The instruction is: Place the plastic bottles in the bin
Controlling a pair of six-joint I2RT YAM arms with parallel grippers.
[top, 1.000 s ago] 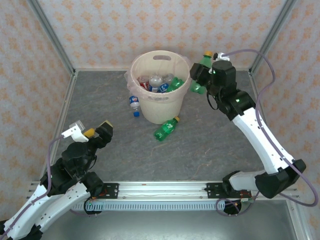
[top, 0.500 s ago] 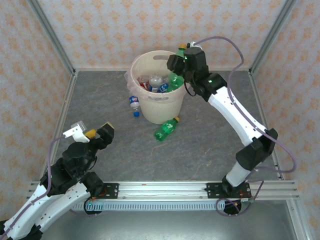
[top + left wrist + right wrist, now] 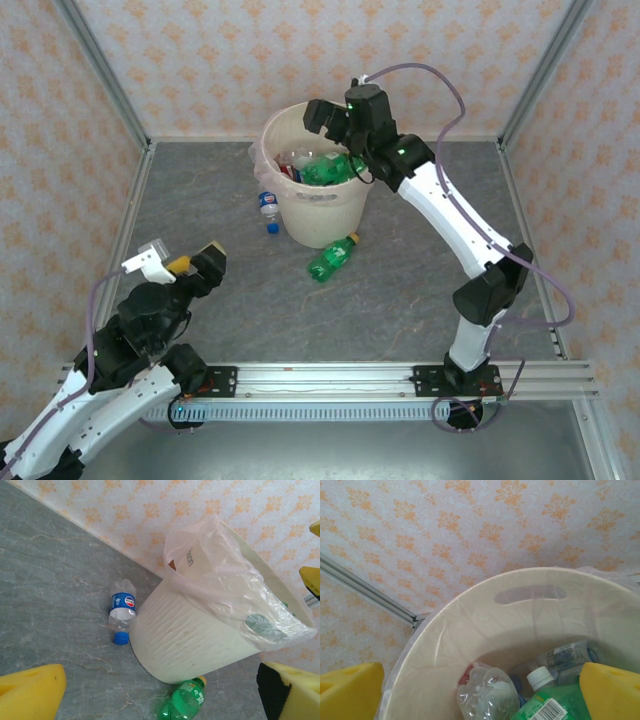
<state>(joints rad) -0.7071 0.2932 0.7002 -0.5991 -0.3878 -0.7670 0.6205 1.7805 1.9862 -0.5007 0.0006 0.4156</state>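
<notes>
The cream bin (image 3: pixel 320 215) stands at the back middle of the table, holding several bottles. My right gripper (image 3: pixel 335 122) hangs open over its rim, with a green bottle (image 3: pixel 325 170) lying loose on the pile below. The right wrist view looks into the bin (image 3: pixel 485 625) at a crumpled clear bottle (image 3: pixel 487 695), a white-capped green bottle (image 3: pixel 550 705) and a blue-labelled one (image 3: pixel 567 655). On the table lie a clear blue-capped bottle (image 3: pixel 267 205) left of the bin and a green bottle (image 3: pixel 333 258) in front. My left gripper (image 3: pixel 197 258) is open and empty, far from both.
The left wrist view shows the bin wall (image 3: pixel 190 635) with its clear liner (image 3: pixel 225 565), the blue-labelled bottle (image 3: pixel 121 612) and the green bottle (image 3: pixel 187 700) against its base. Patterned walls and metal posts (image 3: pixel 100 70) enclose the table. A rail (image 3: pixel 320 378) runs along the near edge.
My right arm swung left from beside the bin to over it carrying the green bottle. The gripper has opened and the bottle now lies in the bin. The left arm has not moved.
</notes>
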